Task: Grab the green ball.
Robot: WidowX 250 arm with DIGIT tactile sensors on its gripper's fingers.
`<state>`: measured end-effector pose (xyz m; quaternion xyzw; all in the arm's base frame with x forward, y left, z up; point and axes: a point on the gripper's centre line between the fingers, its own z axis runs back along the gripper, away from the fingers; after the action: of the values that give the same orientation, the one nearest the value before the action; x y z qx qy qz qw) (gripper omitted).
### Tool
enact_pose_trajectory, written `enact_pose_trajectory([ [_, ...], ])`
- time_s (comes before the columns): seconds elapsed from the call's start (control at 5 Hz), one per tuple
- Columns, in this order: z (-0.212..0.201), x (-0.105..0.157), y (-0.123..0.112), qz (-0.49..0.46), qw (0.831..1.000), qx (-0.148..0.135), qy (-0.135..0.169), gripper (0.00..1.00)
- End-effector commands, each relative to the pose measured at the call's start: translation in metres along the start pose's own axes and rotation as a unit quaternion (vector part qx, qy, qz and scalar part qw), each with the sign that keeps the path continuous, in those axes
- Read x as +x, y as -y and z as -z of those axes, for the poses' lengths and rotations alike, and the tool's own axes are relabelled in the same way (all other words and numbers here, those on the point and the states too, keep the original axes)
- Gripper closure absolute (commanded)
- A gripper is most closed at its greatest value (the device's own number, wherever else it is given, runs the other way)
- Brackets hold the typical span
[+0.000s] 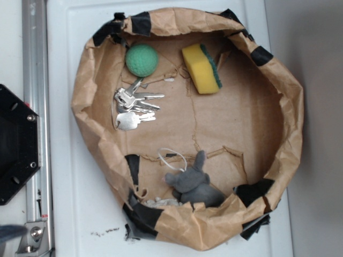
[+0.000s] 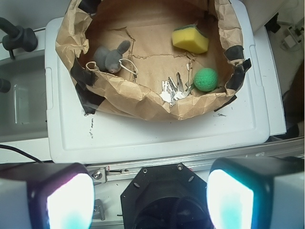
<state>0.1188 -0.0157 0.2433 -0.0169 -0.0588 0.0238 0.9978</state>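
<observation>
One green ball (image 1: 142,59) in a paper nest (image 1: 292,107).
One sponge (image 1: 201,68), one bunch of keys (image 1: 134,107), one gray toy (image 1: 194,183) lie near; the tool (image 2: 150,198) is open.

The green ball (image 1: 142,59) lies just inside the crumpled wall of the brown paper nest (image 1: 80,91), so that wall blocks any sideways approach on that side. The keys (image 1: 133,106) lie close beside the ball, one tip nearly touching it. The yellow sponge (image 1: 201,68) sits near it on the other side, leaving a strip of bare paper floor between them. From above, nothing covers the ball. The nest's middle is open floor; the grey plush toy (image 1: 193,182) is well apart at the opposite wall. The hand (image 2: 150,195) hangs over the base, outside the nest, its 2 pads spread wide.
</observation>
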Motion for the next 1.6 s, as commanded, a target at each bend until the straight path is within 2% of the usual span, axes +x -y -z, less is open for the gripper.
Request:
enact_pose_trajectory([
  [0.0, 0.0, 0.0, 0.0, 0.0, 1.0, 0.0, 0.0, 0.0],
  [0.2, 0.034, 0.047, -0.02, 0.018, 0.997, 0.058, 0.041, 0.0],
  [0.4, 0.064, 0.091, -0.02, 0.087, 0.991, 0.09, 0.053, 0.0],
  [0.6, 0.112, 0.111, -0.041, 0.137, 0.986, 0.091, 0.01, 0.0],
  [0.8, 0.15, 0.116, -0.047, 0.233, 0.971, 0.059, -0.02, 0.0],
  [1.0, 0.164, 0.109, -0.054, 0.304, 0.951, 0.046, -0.038, 0.0],
  [1.2, 0.166, 0.101, -0.058, 0.329, 0.943, 0.038, -0.036, 0.0],
  [1.4, 0.163, 0.098, -0.072, 0.328, 0.943, 0.036, -0.04, 0.0],
])
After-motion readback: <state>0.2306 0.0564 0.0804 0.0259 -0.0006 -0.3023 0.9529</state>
